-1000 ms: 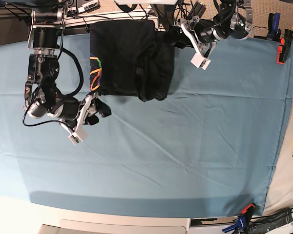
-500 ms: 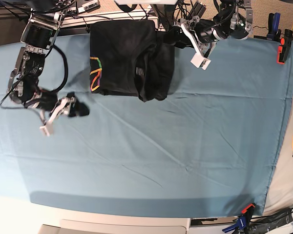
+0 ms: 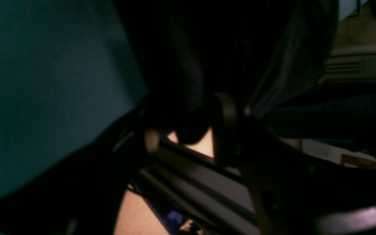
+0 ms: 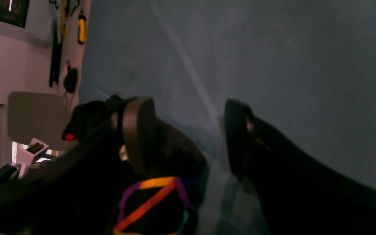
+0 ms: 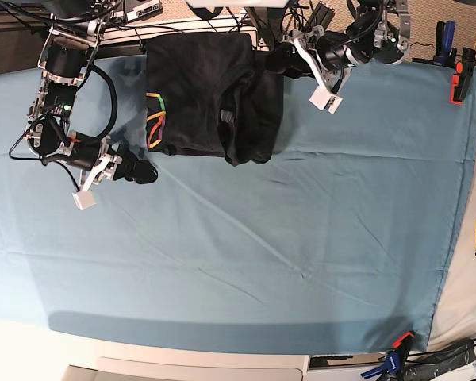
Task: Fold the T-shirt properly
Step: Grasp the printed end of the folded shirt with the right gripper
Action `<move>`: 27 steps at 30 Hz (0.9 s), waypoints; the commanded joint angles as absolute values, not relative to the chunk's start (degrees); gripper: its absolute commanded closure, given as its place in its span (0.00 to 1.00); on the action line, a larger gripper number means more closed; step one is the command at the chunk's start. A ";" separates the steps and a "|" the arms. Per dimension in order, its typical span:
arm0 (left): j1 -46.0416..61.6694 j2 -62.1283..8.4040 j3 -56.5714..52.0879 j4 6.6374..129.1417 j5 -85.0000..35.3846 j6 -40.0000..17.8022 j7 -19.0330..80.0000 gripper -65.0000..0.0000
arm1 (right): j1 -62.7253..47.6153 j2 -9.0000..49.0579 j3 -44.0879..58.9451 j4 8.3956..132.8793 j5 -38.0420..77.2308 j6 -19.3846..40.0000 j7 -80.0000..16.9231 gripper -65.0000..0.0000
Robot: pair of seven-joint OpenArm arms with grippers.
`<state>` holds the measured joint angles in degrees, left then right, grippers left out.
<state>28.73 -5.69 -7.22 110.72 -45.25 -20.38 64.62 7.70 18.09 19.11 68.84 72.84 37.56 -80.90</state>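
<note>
And here we go in the base view: the right hand (image 5: 138,169), a blur out over the teal-blue sheet (image 5: 301,246) half a second ago, is back in sharp focus, closer to the T-shirt (image 5: 192,95) and just beside its near corner, below the rainbow trim (image 5: 154,119). The T-shirt hasn't budged, lying bunched and partly folded at the far side of the surface, and the left hand (image 5: 292,62) keeps its post at the other edge. Over to the left wrist view, dark and smeary: the fingers stand apart with black cloth in the gap, and I see no pinch on it (murky stuff, this one). Now the right wrist view, and the fingers are spread wide, black cloth and bare sheet between them, the T-shirt and its trim lying under and beside one finger. So what does it mean? The fold itself gains nothing from that swing, but the right hand looks to be lining up for a grab at the collar side; it probably needs to shift further over the cloth before closing, or it catches sheet instead.
</note>
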 commanded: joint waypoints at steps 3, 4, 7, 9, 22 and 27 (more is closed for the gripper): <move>28.86 -5.61 -7.22 111.59 -46.63 -21.02 64.25 0.58 | 7.27 19.09 18.02 69.63 77.32 38.59 -80.00 0.47; 28.84 -5.61 -7.22 111.59 -46.63 -21.02 64.25 0.58 | 6.79 19.09 17.19 69.63 77.89 38.59 -80.00 0.47; 28.86 -5.58 -7.22 111.59 -46.63 -21.02 64.25 0.58 | 5.52 19.59 13.43 69.63 80.36 38.59 -80.00 0.47; 28.88 -5.61 -7.22 111.59 -46.63 -21.06 64.25 0.58 | 5.39 20.12 10.48 69.63 80.60 38.59 -80.00 0.47; 28.84 -5.58 -7.25 111.59 -46.59 -21.69 64.23 0.58 | 5.41 20.95 5.61 69.63 80.55 38.57 -80.00 0.48; 28.88 -5.58 -7.09 111.59 -46.28 -21.65 64.27 0.58 | 5.43 20.93 5.61 69.65 80.55 38.57 -80.00 0.52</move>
<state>28.71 -5.69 -7.18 110.72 -45.23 -21.21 64.64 4.75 20.60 5.80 68.99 79.18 38.65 -79.90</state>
